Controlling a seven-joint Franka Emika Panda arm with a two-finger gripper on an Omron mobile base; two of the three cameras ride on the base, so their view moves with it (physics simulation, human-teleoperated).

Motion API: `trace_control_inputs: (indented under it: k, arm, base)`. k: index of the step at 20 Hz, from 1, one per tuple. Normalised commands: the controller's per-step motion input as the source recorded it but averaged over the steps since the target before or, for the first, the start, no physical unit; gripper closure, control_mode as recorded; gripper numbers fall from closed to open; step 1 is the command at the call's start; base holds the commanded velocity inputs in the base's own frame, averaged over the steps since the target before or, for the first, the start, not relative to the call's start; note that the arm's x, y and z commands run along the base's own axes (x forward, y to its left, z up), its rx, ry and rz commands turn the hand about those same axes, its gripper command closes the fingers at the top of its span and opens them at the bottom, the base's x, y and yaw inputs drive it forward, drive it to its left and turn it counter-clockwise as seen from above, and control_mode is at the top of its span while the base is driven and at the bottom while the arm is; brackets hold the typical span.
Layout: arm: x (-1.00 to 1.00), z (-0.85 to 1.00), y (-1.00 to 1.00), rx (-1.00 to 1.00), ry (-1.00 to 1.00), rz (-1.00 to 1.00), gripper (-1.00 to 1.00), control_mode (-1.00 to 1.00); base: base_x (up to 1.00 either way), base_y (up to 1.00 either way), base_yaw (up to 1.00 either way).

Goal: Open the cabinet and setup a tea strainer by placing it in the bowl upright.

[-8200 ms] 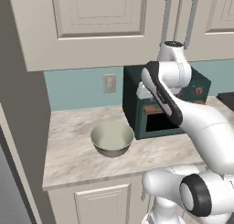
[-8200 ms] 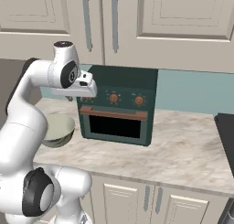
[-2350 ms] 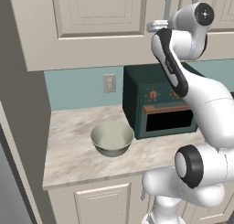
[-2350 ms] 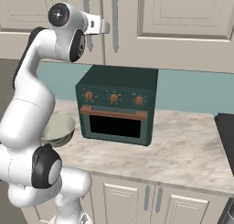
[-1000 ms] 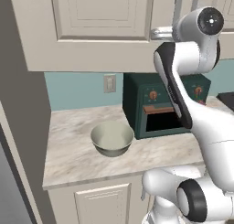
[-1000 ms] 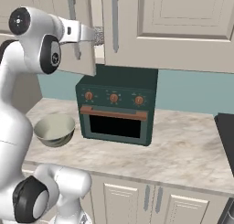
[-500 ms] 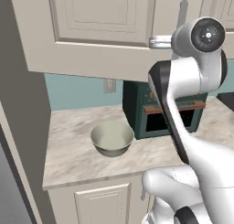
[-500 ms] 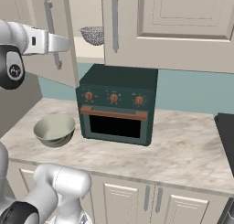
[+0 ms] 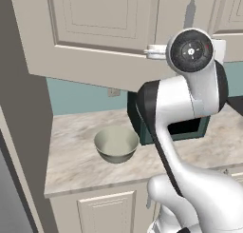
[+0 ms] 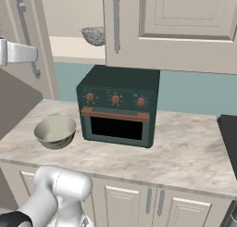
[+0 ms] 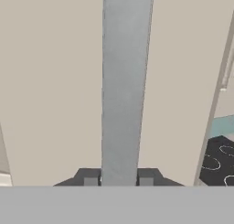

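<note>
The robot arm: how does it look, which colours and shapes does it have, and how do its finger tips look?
The arm is glossy white, built of thick rounded segments with dark bands at the joints. One joint ends in a round dark cap with small markings. The gripper has two small, blocky dark grey fingertips. No cables are visible.

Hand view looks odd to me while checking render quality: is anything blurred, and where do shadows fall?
Hand view: the long silver bar handle between the dark fingers looks soft. Left base view: no arm shadow lies on the beige cabinet door. Right base view: the pale grey-beige bowl casts only faint shade on the counter.
</note>
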Motion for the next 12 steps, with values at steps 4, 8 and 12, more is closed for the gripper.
trace_control_inputs:
  k: [4,8,12]
  arm:
    - [-0.08,-0.01,0.17,0.00,0.00,-0.20,1.00,-1.00]
    - [0.00,-0.05,0.07,-0.01,0.00,-0.09,-1.00,-1.00]
    - [0.00,0.00,0.09,0.00,0.00,-0.08,-1.00,-1.00]
  base:
    - [0.00,0.00,0.00]
    - [0.00,0.00,0.00]
    - [0.00,0.00,0.00]
